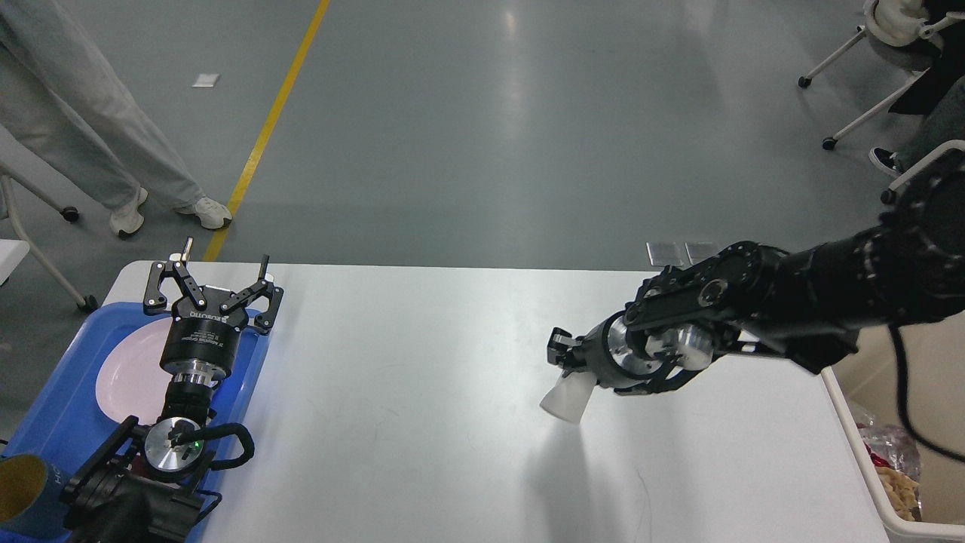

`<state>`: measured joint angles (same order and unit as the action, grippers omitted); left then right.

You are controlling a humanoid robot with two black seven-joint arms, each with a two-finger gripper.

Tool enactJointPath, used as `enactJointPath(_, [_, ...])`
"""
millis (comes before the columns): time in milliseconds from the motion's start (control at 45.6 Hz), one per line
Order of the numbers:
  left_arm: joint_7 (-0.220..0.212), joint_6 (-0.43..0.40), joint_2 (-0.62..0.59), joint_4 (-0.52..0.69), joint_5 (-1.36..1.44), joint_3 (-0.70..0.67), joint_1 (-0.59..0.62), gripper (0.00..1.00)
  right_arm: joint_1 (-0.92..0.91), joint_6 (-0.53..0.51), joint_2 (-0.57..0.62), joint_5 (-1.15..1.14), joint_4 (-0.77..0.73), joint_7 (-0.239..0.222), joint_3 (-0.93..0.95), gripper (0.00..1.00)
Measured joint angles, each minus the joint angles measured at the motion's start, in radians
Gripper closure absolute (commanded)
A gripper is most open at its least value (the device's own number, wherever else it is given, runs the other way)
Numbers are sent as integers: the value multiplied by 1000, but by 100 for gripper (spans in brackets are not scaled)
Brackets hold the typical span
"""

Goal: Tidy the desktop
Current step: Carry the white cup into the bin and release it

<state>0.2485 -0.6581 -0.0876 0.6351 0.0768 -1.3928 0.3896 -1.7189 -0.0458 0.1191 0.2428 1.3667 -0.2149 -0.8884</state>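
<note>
Spanning most of the lower view, the table (422, 392) is a large white rectangular top with rounded corners, smooth, plain and faintly glossy. Left hand (219, 265) hangs over the blue tray (45, 422) at the table's left end, fingers spread wide. Right hand (567, 368) hovers above the right half, clamped on a small white cup (567, 398) tilted downward. A pale plate (132, 373) lies in the tray.
</note>
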Motion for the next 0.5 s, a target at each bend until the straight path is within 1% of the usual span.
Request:
enactJointPath(88, [0, 0, 0, 0, 0, 0, 0, 4, -170, -71, 35, 0, 106, 7, -119, 100])
enactJointPath(153, [0, 0, 0, 0, 0, 0, 0, 4, -270, -132, 49, -2, 158, 27, -197, 100])
enactJointPath(219, [0, 0, 0, 0, 0, 0, 0, 4, -360, -214, 64, -5, 194, 77, -279, 100])
enactJointPath(263, [0, 0, 0, 0, 0, 0, 0, 4, -414, -268, 73, -9, 212, 123, -337, 100])
enactJointPath(329, [0, 0, 0, 0, 0, 0, 0, 4, -477, -330, 76, -17, 232, 191, -421, 100])
enactJointPath(372, [0, 0, 0, 0, 0, 0, 0, 4, -504, -356, 75, -27, 242, 223, -467, 100])
enactJointPath(416, [0, 0, 0, 0, 0, 0, 0, 4, -526, -376, 74, -43, 253, 247, -507, 100])
enactJointPath(504, [0, 0, 0, 0, 0, 0, 0, 4, -548, -394, 75, -70, 264, 264, -552, 100])
